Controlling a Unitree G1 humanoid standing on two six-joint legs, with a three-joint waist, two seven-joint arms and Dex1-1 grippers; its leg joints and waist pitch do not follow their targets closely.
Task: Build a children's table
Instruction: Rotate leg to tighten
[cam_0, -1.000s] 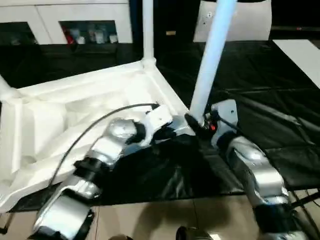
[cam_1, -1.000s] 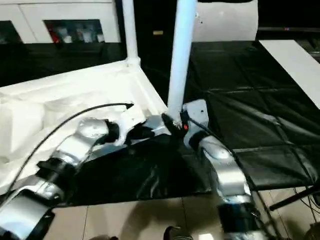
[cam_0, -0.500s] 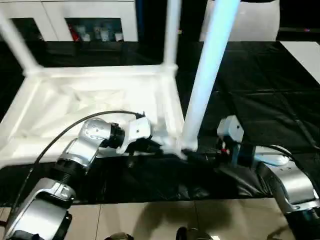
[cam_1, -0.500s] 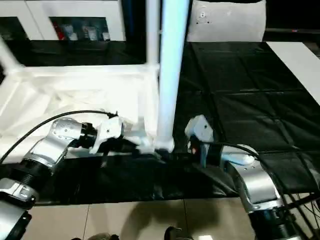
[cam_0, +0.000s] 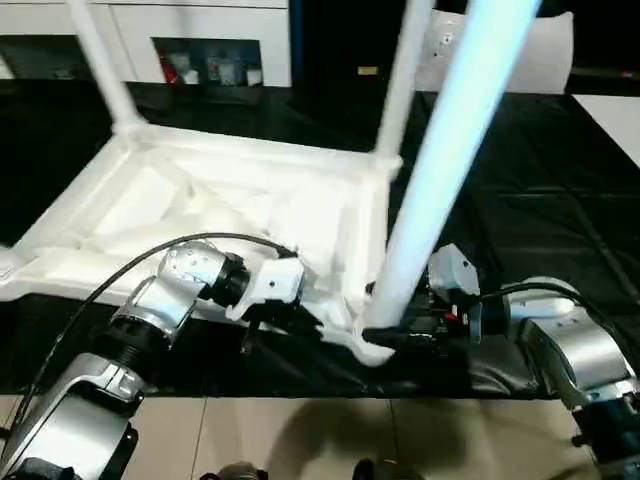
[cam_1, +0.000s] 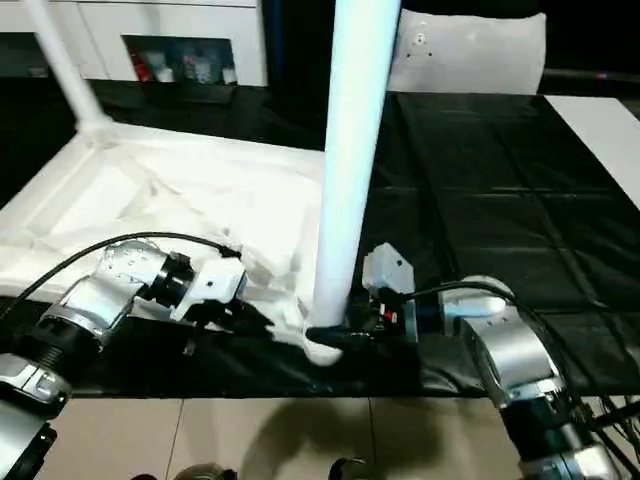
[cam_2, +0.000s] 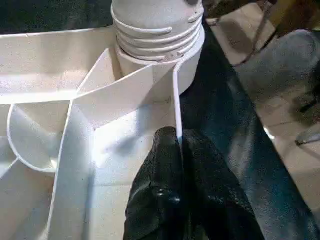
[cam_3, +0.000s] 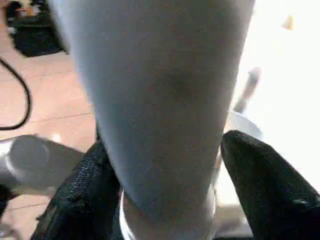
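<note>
Swung round on the counter (cam_0: 560, 230), the light, stiff tabletop (cam_0: 230, 210) has its rim pinched by the left pincer (cam_2: 177, 145); the right pincer (cam_3: 165, 190) clamps the slippery leg (cam_0: 440, 170) low.

A counter (cam_1: 520, 200) draped in a black, creased cover takes up most of the scene, its near edge running across just above a floor of pale beige tiles (cam_1: 250, 430). Behind the counter stands a white cabinet (cam_0: 200, 20) with glass doors, and small red and pale items (cam_0: 195, 70) sit on a shelf inside it; what they are cannot be told. Farther along the back, a white box-shaped object (cam_1: 470, 50) with a small mark on its face rests at the counter's far side. A flat white panel (cam_1: 600, 125) lies at the counter's right edge. Dark cables (cam_3: 20, 107) lie on the tiled floor.
</note>
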